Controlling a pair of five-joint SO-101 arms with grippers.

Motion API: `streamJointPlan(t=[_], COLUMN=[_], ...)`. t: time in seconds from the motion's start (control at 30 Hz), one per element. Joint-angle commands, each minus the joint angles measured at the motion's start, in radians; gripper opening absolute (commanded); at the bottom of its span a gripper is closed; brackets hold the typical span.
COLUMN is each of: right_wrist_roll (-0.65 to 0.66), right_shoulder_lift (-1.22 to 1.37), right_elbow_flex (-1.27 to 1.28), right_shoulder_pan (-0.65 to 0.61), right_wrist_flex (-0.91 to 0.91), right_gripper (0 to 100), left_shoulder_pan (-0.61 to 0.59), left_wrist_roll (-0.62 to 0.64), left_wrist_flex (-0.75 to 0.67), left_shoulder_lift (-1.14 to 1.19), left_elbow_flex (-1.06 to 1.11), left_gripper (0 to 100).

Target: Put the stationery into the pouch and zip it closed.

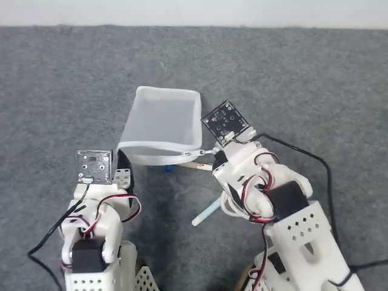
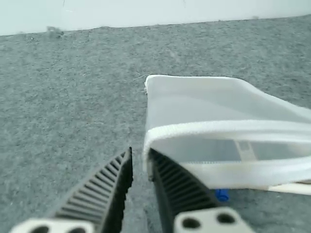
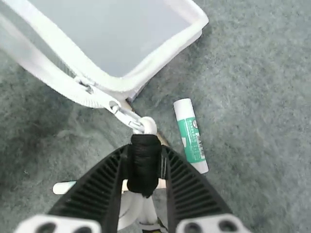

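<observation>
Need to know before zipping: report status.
Right gripper shut on zip pull. Left gripper slightly open at pouch corner. Pouch mouth open; glue stick, pen outside it.

Blue-capped item [image 2: 221, 195] mostly hidden beneath pouch [image 2: 218, 111], pen [image 3: 63, 187] largely behind right claw [image 3: 144, 150].

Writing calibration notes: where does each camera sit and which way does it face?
High view: fixed above the table, looking down on the pouch, left arm and right arm.
Left wrist view: on the left arm, looking past the left gripper at the pouch's open mouth.
Right wrist view: on the right arm, looking down past the right gripper, shut on the zipper pull, near a glue stick.
Shared: both wrist views show the pouch's rim.
</observation>
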Motion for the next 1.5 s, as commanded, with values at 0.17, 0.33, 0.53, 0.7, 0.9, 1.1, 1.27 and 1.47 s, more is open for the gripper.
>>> streamJointPlan(t=[0.17, 0.33, 0.53, 0.7, 0.9, 1.1, 1.27, 1.47], right_wrist_roll=[0.006, 0.011, 0.011, 0.014, 0.014, 0.014, 0.014, 0.014], right_shoulder_lift=[-0.076, -0.179, -0.237, -0.282, -0.348, -0.369, -0.363, -0.36], right_elbow_flex=[-0.089, -0.089, -0.089, -0.089, -0.089, -0.087, -0.086, -0.083], right_shoulder_pan=[0.016, -0.015, -0.087, -0.099, -0.166, -0.177, -0.179, -0.177], right_wrist_flex=[0.036, 0.062, 0.096, 0.117, 0.145, 0.148, 0.151, 0.147], right_gripper=[0.6, 0.6, 0.6, 0.6, 0.6, 0.6, 0.6, 0.9], left_shoulder_pan=[-0.012, -0.011, -0.006, -0.006, -0.005, 0.043, 0.044, 0.038], left_wrist_roll=[0.104, 0.103, 0.083, 0.071, 0.068, 0.04, 0.038, 0.037], left_wrist_flex=[0.031, 0.029, -0.012, -0.029, -0.029, -0.029, -0.023, -0.014], left_shoulder_lift=[-0.021, -0.021, -0.021, -0.021, -0.02, -0.02, -0.02, -0.02], left_elbow_flex=[-0.042, -0.038, 0.004, 0.016, 0.018, 0.018, 0.01, -0.013], left_gripper=[26, 26, 26, 26, 26, 15, 8, 1])
